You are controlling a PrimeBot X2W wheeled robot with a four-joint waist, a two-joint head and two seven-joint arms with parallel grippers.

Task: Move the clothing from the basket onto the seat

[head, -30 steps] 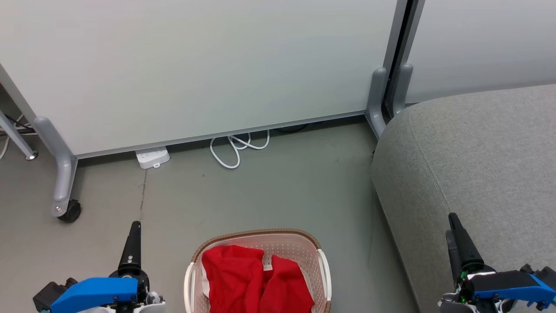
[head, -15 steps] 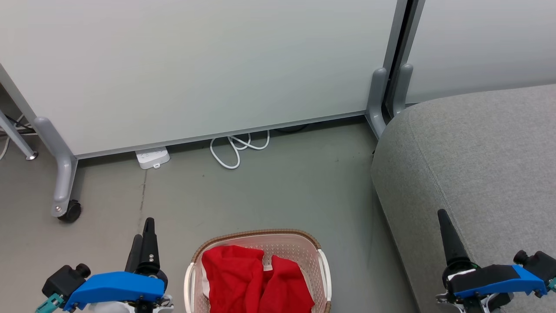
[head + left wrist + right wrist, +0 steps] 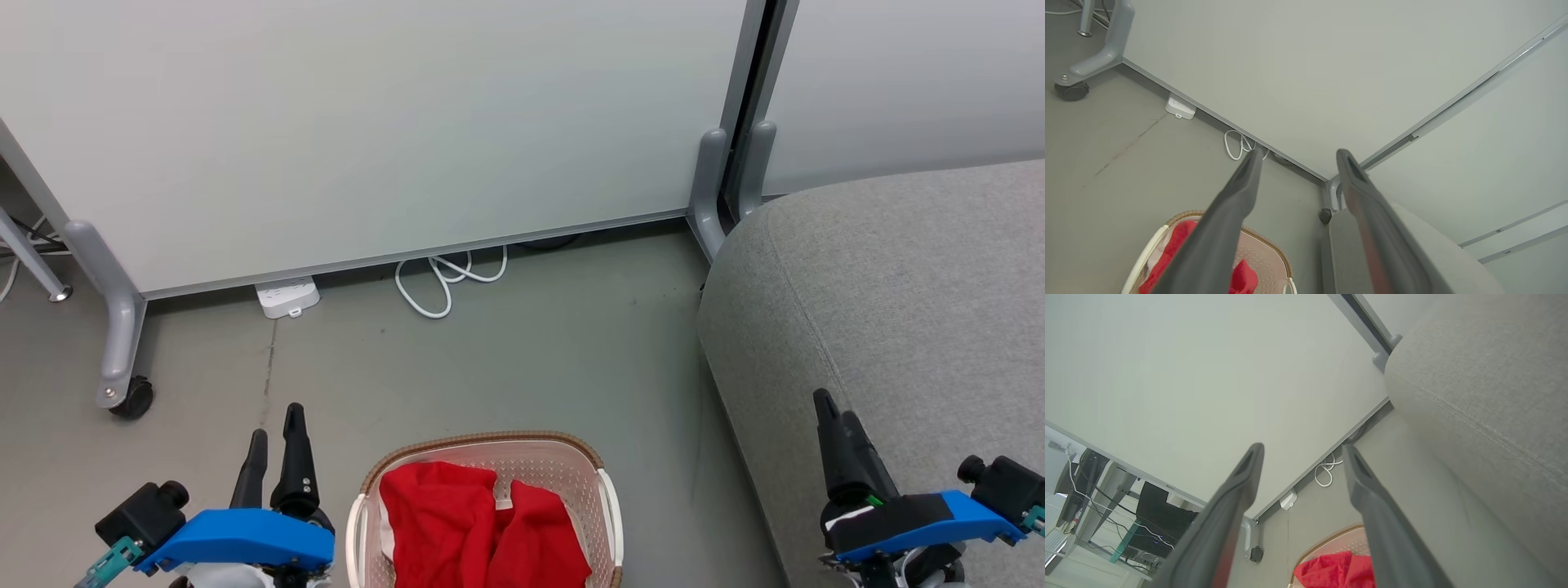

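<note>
The cream basket (image 3: 608, 502) with a brown rim stands on the floor at the bottom middle of the head view. Bright red clothing (image 3: 478, 527) with a bit of white trim fills it, and it shows again low in both wrist views (image 3: 1175, 249) (image 3: 1337, 569). The grey seat (image 3: 890, 302) rises to the right of the basket. My left gripper (image 3: 276, 429) is open, held left of the basket with nothing between its fingers. My right gripper (image 3: 833, 408) is open over the seat's front edge, also holding nothing.
A white partition panel (image 3: 367, 122) on grey wheeled feet (image 3: 122, 392) closes off the back. A white power strip (image 3: 286, 296) and a coiled white cable (image 3: 445, 282) lie on the floor at its base. Bare grey floor (image 3: 506, 367) stretches between panel and basket.
Both arms have rolled at the wrist, so the two fingers of the left gripper now show side by side. The left gripper shifted right toward the basket; the right gripper shifted slightly left.
</note>
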